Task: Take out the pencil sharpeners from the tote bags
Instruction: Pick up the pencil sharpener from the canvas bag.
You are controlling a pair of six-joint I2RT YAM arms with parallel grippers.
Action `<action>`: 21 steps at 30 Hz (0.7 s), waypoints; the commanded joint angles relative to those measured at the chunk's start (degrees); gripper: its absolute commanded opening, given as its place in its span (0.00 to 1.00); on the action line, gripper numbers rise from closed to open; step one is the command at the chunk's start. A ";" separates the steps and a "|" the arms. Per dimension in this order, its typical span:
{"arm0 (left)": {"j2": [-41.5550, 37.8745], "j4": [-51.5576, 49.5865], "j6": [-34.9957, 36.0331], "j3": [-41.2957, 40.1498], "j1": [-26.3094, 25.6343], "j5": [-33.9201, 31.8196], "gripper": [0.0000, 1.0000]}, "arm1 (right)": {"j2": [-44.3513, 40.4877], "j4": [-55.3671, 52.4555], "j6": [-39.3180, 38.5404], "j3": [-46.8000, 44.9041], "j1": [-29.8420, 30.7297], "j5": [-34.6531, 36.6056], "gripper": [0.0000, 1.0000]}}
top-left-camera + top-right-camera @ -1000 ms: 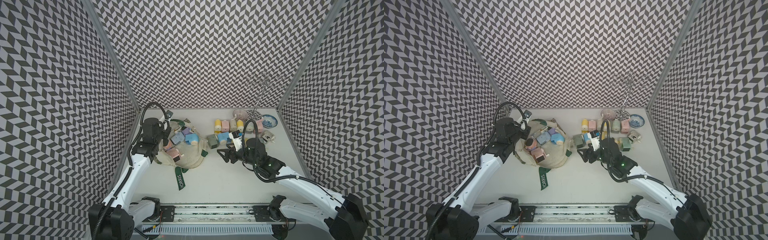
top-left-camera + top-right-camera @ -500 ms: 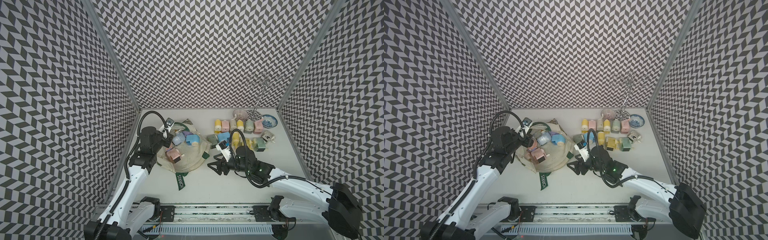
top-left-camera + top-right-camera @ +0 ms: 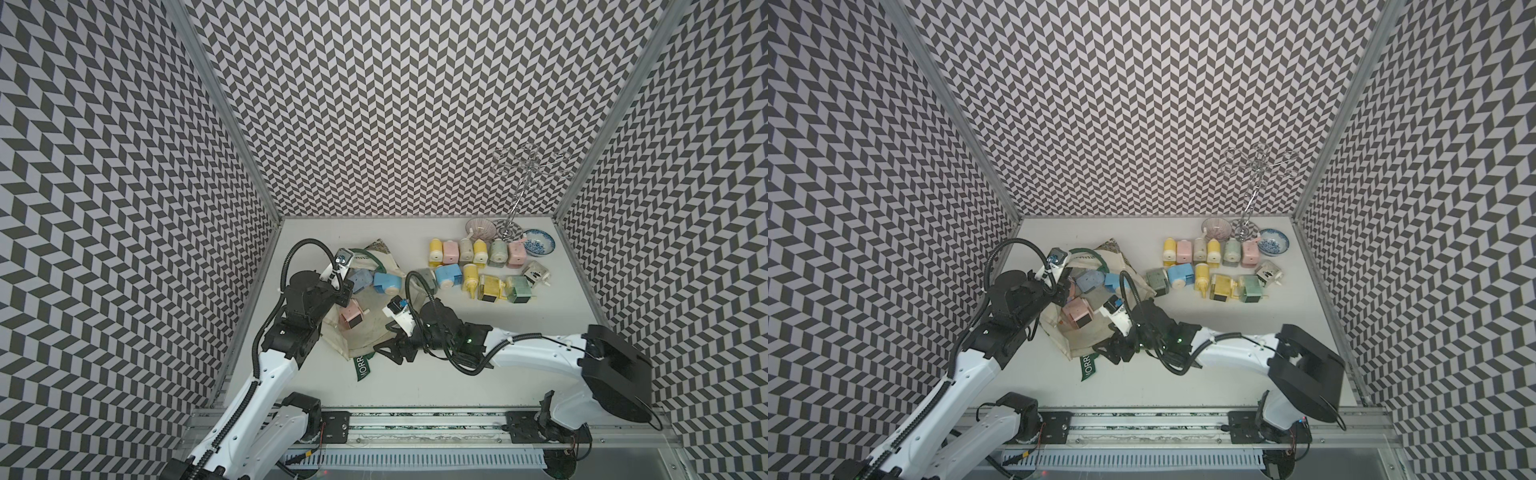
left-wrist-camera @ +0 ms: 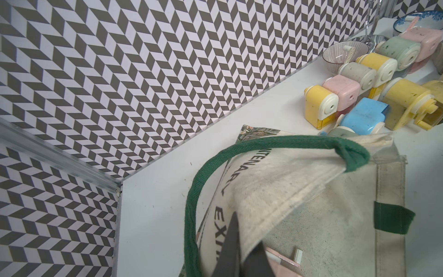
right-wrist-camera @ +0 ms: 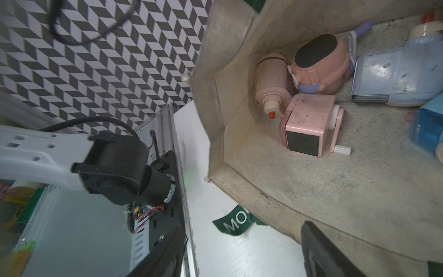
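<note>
The cream tote bag [image 3: 370,332] [image 3: 1088,338] lies on its side at the left, mouth facing right, with its green lettered strap [image 3: 361,368] [image 5: 233,221] trailing forward. My left gripper [image 3: 345,289] [image 4: 247,230] is shut on the bag's upper canvas rim and holds it up. A pink pencil sharpener [image 3: 351,324] [image 5: 309,122] with a dark panel, a round pink one [image 5: 321,62] and blue ones [image 3: 386,282] [image 5: 395,79] lie inside. My right gripper [image 3: 388,353] [image 5: 242,249] is open and empty, low at the bag's front edge beside the strap.
Several sharpeners [image 3: 478,253] [image 4: 345,93] stand in two rows at the back right. Behind them are two small bowls [image 3: 538,243] [image 3: 480,228] and a tall wire stand [image 3: 523,183]. Patterned walls close three sides; the metal rail [image 3: 415,419] runs along the front.
My right arm has swung left and forward from the rows of sharpeners to the bag's front edge, jaws open. My left arm has drawn back slightly, still gripping the rim.
</note>
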 commanded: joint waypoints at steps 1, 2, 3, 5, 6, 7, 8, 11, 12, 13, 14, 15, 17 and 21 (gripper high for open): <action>-2.15 4.15 -2.04 -0.23 -0.17 -3.05 0.00 | 7.25 8.60 3.44 2.85 1.66 6.41 0.82; -2.30 4.29 -1.95 -0.33 -0.18 -3.05 0.00 | 9.47 9.33 3.84 3.94 2.14 8.60 0.84; -2.36 4.30 -1.99 -0.34 -0.22 -3.09 0.00 | 11.59 10.32 3.21 5.23 2.58 8.97 0.87; -2.05 4.41 -2.04 -0.31 -0.27 -2.92 0.00 | 15.57 10.85 2.29 7.59 2.93 12.17 0.90; -1.76 4.34 -1.95 -0.26 -0.27 -2.71 0.00 | 17.29 12.17 1.50 8.26 2.94 13.58 0.92; -1.46 4.21 -1.95 -0.17 -0.31 -2.70 0.00 | 18.79 13.30 0.96 8.80 2.94 14.65 0.93; -1.06 4.01 -1.95 0.03 -0.37 -2.70 0.00 | 20.06 13.66 -0.08 9.74 2.89 15.97 0.94; -0.81 3.63 -1.75 0.33 -0.71 -2.53 0.00 | 23.52 15.86 -2.13 12.15 2.98 18.04 0.96; -0.88 3.70 -1.77 0.27 -0.66 -2.52 0.00 | 24.68 15.37 -2.82 13.56 2.98 18.25 0.97; -0.97 3.79 -1.77 0.24 -0.71 -2.52 0.00 | 25.81 14.49 -2.98 14.93 3.02 18.89 0.98; -0.90 3.74 -1.77 0.18 -0.78 -2.52 0.00 | 27.06 13.25 -3.28 16.75 2.97 19.93 0.99; -0.99 3.74 -1.67 0.17 -0.80 -2.52 0.00 | 28.08 12.58 -3.72 18.00 2.97 20.48 1.00; -1.21 3.71 -1.60 0.26 -0.75 -2.52 0.00 | 29.89 14.13 -4.48 19.30 2.98 21.24 1.00; -1.29 3.57 -1.51 0.29 -0.79 -2.52 0.00 | 33.69 17.07 -5.22 22.71 3.02 23.32 0.99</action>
